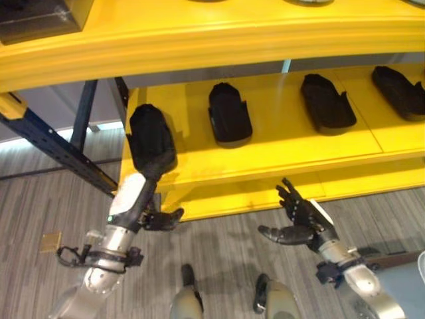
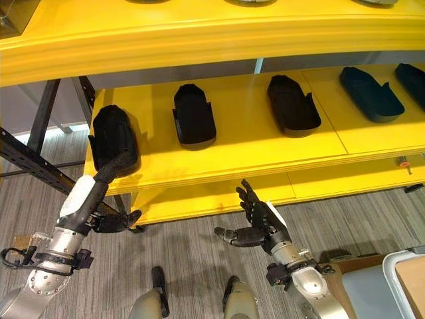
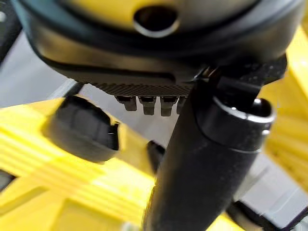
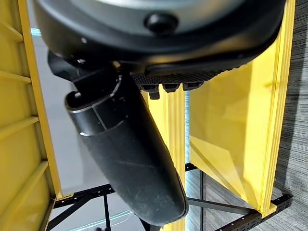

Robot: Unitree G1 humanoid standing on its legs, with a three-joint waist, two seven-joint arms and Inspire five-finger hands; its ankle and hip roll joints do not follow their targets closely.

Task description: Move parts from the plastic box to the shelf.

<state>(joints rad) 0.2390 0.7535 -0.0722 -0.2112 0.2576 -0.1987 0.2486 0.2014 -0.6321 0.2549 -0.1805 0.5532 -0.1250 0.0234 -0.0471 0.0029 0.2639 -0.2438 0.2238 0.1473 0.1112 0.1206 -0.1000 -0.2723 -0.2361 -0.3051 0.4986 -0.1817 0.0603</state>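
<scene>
Several black moulded parts lie in a row on the yellow shelf (image 1: 285,149). The leftmost part (image 1: 150,136) sits at the shelf's left end, close to the front edge. My left hand (image 1: 158,218) is just below it, open, with straight fingers reaching up to the part's near end and the thumb sticking out sideways. The left wrist view shows a black part (image 3: 82,130) on the shelf past the fingertips. Lower down, in front of the shelf's edge, my right hand (image 1: 302,222) is open, palm facing left and empty. Further parts (image 1: 229,113) (image 1: 327,103) lie to the right.
A thick yellow upper shelf (image 1: 199,40) overhangs the row of parts. A dark blue rack brace (image 1: 53,146) slants at the left. A lower yellow shelf (image 1: 265,193) sits below. A grey container (image 2: 398,279) stands at the lower right on the carpet.
</scene>
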